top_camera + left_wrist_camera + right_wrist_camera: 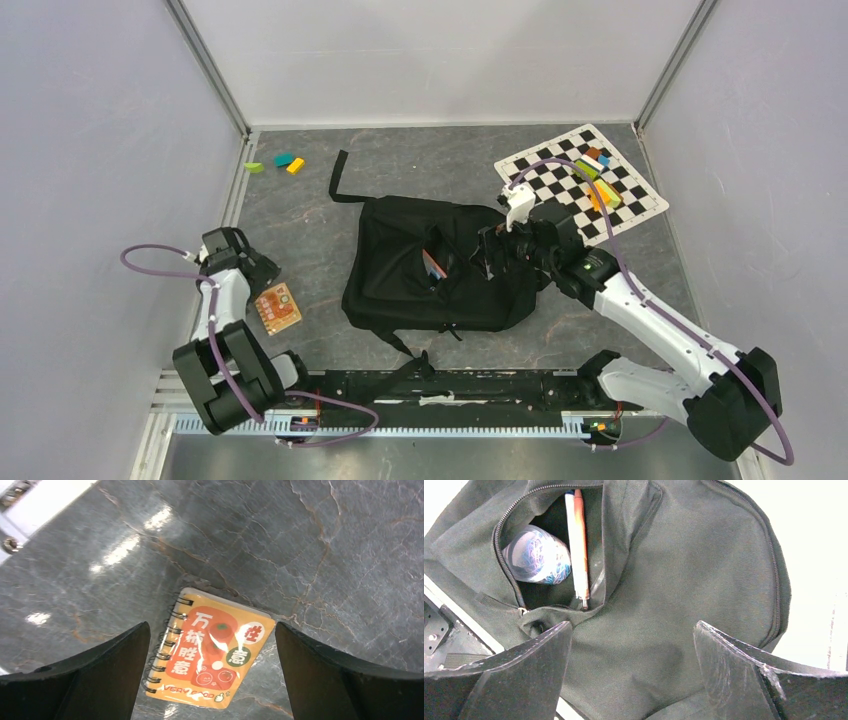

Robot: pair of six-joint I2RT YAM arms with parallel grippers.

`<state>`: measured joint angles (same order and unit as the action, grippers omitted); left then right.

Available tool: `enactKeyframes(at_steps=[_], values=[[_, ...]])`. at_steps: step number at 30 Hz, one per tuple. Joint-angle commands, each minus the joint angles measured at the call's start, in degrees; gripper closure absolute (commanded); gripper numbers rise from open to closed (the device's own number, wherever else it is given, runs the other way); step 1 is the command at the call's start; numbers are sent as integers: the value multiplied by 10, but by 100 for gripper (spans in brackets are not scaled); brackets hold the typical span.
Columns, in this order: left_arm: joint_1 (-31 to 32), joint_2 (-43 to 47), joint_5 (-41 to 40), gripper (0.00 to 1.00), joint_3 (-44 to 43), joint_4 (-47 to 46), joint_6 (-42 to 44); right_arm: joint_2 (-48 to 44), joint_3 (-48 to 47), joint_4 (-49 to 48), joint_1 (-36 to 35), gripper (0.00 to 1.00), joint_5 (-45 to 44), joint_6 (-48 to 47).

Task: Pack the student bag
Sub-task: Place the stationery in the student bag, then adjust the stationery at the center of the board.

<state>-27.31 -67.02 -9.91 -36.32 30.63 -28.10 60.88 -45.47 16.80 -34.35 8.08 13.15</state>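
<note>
The black student bag [440, 265] lies flat in the middle of the table, its front pocket unzipped. In the right wrist view the bag [684, 580] shows an orange pen, a white pen and a clear tub of small coloured items inside the pocket. My right gripper [497, 250] hovers open and empty over the bag's right part [631, 645]. My left gripper [262, 268] is open and empty above a small orange spiral notebook [212, 652], which also shows in the top view [277, 307].
A black-and-white checkered mat [630, 205] with several coloured items [598, 178] lies at the back right. Small green, teal and yellow pieces [276, 163] lie at the back left. A bag strap [341, 180] stretches toward the back. A metal rail [440, 390] runs along the near edge.
</note>
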Motion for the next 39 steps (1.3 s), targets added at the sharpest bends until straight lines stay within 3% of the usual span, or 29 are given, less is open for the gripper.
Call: enactKeyframes(at_steps=[1, 12, 16, 20, 25, 30, 35, 39], values=[[-4, -33, 62, 0, 0, -29, -15, -21, 2, -21, 7, 4, 4, -9], [11, -79, 152, 0, 16, -59, -40, -35, 13, -21, 10, 4, 2, 4], [60, -70, 160, 0, 38, -92, -76, -35, 15, -21, 10, 5, 7, 9], [157, -62, 103, 0, 33, -93, -93, -38, 14, -21, 9, 5, 8, 12], [227, -44, -2, 0, 10, -41, -74, -46, 13, -22, 10, 4, 12, 16], [247, 17, -71, 0, 12, 52, -116, -54, 24, -29, 10, 2, 17, 16], [252, 164, -143, 0, 32, 139, -223, -63, 33, -33, 10, 2, 32, 18], [254, 165, -145, 0, 38, 153, -214, -71, 41, -43, 10, 2, 45, 40]])
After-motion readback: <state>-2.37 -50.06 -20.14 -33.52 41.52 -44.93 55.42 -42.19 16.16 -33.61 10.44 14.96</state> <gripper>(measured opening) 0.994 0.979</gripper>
